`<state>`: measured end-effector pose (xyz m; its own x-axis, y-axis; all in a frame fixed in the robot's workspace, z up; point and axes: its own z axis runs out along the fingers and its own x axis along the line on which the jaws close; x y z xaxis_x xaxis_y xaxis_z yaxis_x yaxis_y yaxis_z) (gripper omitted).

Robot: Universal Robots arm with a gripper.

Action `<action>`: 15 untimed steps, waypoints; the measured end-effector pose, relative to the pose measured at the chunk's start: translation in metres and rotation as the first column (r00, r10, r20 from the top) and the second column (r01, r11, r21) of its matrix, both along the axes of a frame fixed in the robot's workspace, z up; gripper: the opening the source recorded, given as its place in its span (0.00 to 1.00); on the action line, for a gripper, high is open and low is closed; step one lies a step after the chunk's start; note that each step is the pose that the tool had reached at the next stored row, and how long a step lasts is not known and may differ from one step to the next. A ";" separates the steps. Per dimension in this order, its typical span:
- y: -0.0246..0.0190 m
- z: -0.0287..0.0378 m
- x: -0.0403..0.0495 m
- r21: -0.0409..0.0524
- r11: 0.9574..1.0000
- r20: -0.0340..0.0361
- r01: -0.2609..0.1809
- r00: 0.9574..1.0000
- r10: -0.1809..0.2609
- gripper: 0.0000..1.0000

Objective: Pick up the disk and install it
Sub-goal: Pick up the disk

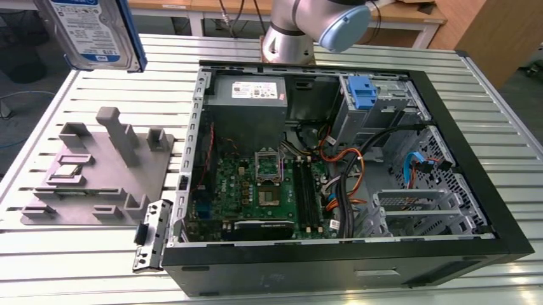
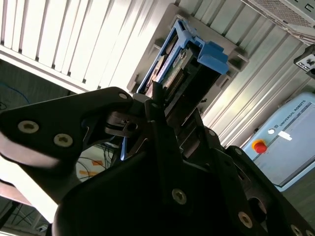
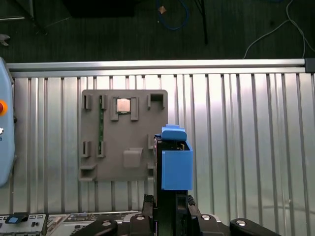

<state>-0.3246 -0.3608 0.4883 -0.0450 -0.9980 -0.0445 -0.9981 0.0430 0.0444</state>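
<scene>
The open computer case [image 1: 339, 254] is lying nearest, its walls hemming the bay beside the blue latch [image 1: 362, 92]. Toward the exterior view's left, the grey fixture plate [image 1: 102, 184] is resting flat. The gripper [image 3: 170, 201] is clamping narrowly on the disk [image 1: 93, 32], holding it edge-on high above the plate's posts, in open air.

The disk [image 1: 91, 32] hangs above the plate [image 1: 109, 183], exterior view's left of case [image 1: 280, 270].

Silver arm [image 1: 287, 39], blue cap [image 1: 345, 28], black hand [image 3: 170, 202]
</scene>
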 end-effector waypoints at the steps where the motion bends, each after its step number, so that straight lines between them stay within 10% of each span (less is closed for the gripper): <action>1: 0.0000 -0.0001 0.0024 0.000 1.000 0.000 0.000 1.000 0.000 0.35; 15: 0.0000 -0.0001 0.0382 0.000 1.000 0.000 0.000 1.000 0.000 0.35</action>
<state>-0.2864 -0.3608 0.4882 -0.0451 -0.9980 -0.0446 -0.9981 0.0431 0.0443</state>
